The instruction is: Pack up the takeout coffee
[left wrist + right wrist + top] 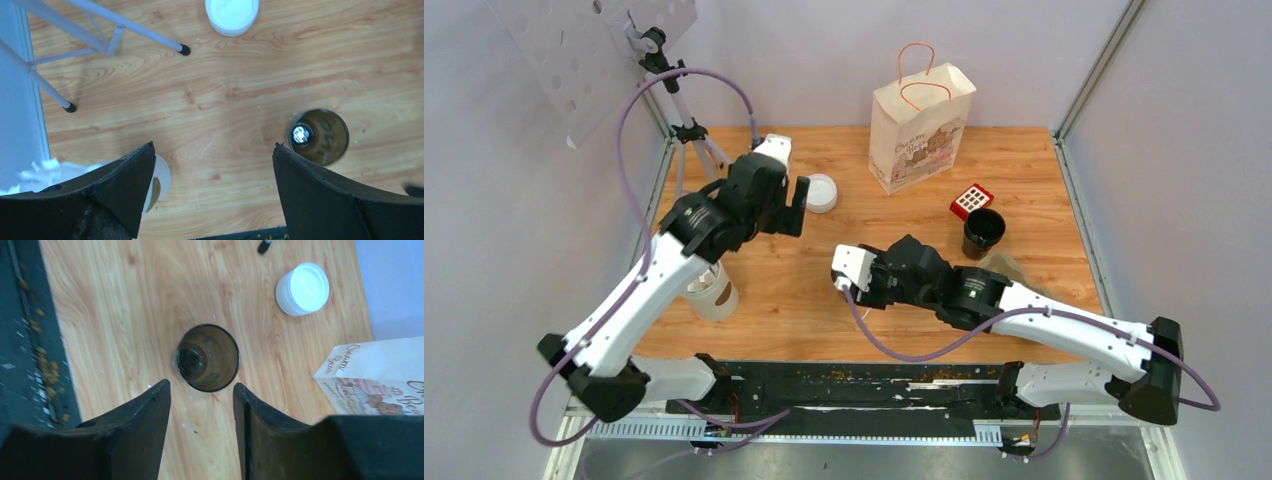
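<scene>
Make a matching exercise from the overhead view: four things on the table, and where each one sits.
Things:
1. paper bag
2. white lid
3. red-and-white box
4. pale cup

Places:
A. near the left edge of the table
B. standing upright at the far edge
C. just behind the open dark cup
D. lying flat, left of the bag

Pairs: 1-B, 2-D, 3-C, 4-A

The wooden table (784,300) bore a paper bag (919,135), white lid (821,192), red box (972,200), pale cup (714,295), dark cup (983,230) and second dark cup (207,357).
</scene>
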{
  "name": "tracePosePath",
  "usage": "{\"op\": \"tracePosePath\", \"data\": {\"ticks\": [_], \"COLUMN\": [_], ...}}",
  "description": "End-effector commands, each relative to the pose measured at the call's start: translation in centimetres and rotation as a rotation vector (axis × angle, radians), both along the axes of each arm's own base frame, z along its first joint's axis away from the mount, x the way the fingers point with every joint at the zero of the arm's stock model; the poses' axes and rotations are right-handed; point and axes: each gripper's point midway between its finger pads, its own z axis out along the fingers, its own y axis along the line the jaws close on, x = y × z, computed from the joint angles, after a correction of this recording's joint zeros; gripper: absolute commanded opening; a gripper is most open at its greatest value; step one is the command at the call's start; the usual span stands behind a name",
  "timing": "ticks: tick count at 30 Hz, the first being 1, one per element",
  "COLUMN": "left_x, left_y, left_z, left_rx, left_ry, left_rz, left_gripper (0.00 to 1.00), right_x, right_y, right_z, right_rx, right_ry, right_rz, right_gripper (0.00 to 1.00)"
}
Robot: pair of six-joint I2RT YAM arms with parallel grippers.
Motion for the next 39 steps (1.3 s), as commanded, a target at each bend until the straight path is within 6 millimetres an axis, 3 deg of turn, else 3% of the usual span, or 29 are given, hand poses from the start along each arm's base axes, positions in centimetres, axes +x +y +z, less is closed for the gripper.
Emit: {"op": "tracePosePath", "data": {"ticks": [1,8,14,19,27,39], "left_x": [5.4,13.5,20.3,24.3,26.6,27.0], "left_y": [-1.4,-3.4,-2.8,-2.4,-1.3,-1.4], "left_z": [-1.5,-6.5,-10.6,-13.3,-16.8,-19.8], "left_rx": [-0.018,-0.03,-0.062,-0.107,-0.07,-0.051], "left_ry": [0.042,0.118,0.138,0.131,0.166,0.217], "left_rz": [0.006,0.093,0.191,0.217,0.235,0.185], "left_gripper": [0.93,0.84,0.69,0.62,0.52,0.43], "right_x": [-2.8,-3.9,-3.1,-3.4,-3.1,-2.6], "right_y": [1.8,0.4,-2.0,-3.2,-3.6,-2.6], "right_z": [4.0,6.0,7.2,7.4,7.0,4.6], "right_rx": [0.324,0.473,0.494,0.522,0.51,0.455], "right_ry": [0.216,0.243,0.151,0.123,0.088,0.112], "right_rz": [-0.052,-0.068,-0.118,-0.118,-0.123,-0.134], "right_gripper": [0.56,0.79,0.8,0.8,0.81,0.81]}}
